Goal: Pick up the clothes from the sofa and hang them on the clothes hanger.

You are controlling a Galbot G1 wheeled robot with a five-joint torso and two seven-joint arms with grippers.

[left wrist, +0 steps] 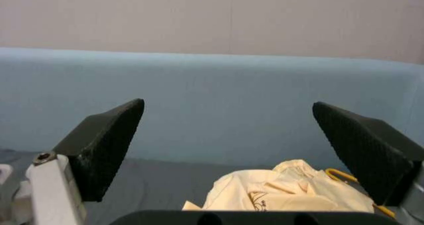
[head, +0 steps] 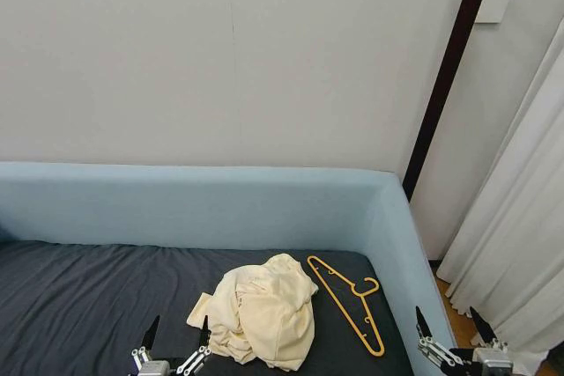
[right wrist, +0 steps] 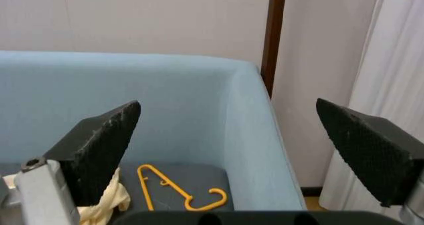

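- Clothes (head: 260, 310), a crumpled cream bundle, lie on the dark seat (head: 79, 297) of the sofa (head: 194, 204). They are just ahead of the left end effector (head: 181, 321) and a little toward its right.
- On the left end effector, the two black fingers (left wrist: 106, 145) are spread wide and hold nothing. It sits well above the seat, short of the bundle.
- On the right end effector (head: 447, 314), the fingers are also spread wide with nothing gripped. It sits by the sofa's right arm, well apart from the bundle.
- A yellow hanger (head: 342, 301) lies flat on the seat between the two end effectors. It is just beside the clothes on the side facing the right end effector, and its hook curls toward the sofa's arm. Whether its far tip touches the fabric cannot be told.
- The sofa's light blue backrest (left wrist: 219, 101) stands beyond both end effectors, across the seat.
- A dark pole (head: 445, 77) rises beyond the right end effector, against the pale wall (head: 220, 50) behind the sofa's corner.
- A white curtain (head: 520, 244) hangs on the right end effector's outer side.
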